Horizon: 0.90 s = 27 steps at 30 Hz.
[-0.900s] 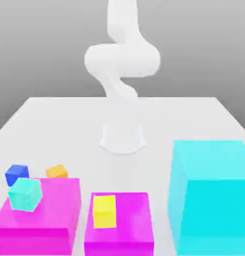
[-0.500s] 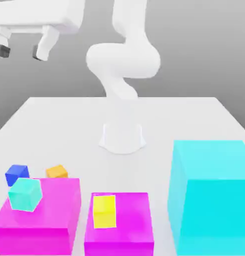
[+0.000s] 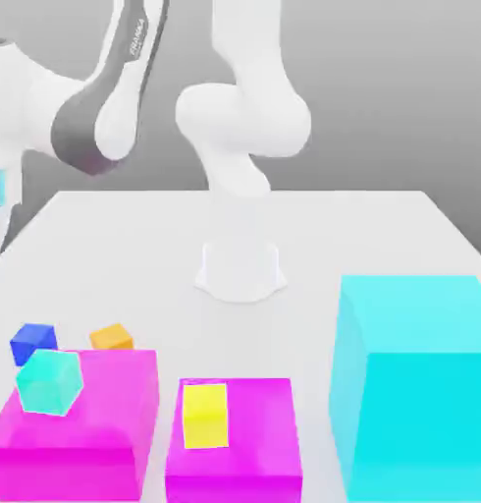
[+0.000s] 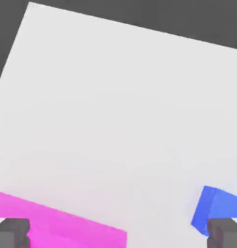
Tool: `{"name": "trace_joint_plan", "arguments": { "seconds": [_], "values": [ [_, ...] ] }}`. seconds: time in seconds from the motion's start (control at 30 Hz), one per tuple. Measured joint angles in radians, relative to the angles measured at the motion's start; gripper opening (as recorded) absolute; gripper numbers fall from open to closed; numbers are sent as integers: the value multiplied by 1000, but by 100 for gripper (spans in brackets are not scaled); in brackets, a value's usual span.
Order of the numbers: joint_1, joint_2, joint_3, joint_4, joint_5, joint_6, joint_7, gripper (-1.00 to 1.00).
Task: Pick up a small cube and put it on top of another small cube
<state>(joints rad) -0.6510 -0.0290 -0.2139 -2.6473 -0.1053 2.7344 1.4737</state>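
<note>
I hold the gripper [image 4: 118, 233] above the table [image 3: 382, 236], fingers spread wide and empty. The small blue cube [image 3: 33, 343] sits at the exterior view's near left, beside the orange cube [image 3: 112, 337] — probably light, rigid; I'd pinch two opposite flat faces.

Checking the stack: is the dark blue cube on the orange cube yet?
No, the dark blue cube sits on the table beside the orange cube.

A glossy white arm [image 3: 242, 118] with rounded links is seen on a round white base [image 3: 240, 270]; one joint is banded grey, and dark lettering is printed above it.
</note>
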Motion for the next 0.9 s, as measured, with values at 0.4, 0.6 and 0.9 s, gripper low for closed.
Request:
{"name": "trace_joint_plan", "arguments": {
  "seconds": [0.4,0.6,0.9],
  "values": [
    [-186,361,123,-17,309,259,-119,-100],
    [-191,371,129,-16,310,268,-120,-100],
    [-96,131,83,-33,158,52,18,-100]
  ]
}}
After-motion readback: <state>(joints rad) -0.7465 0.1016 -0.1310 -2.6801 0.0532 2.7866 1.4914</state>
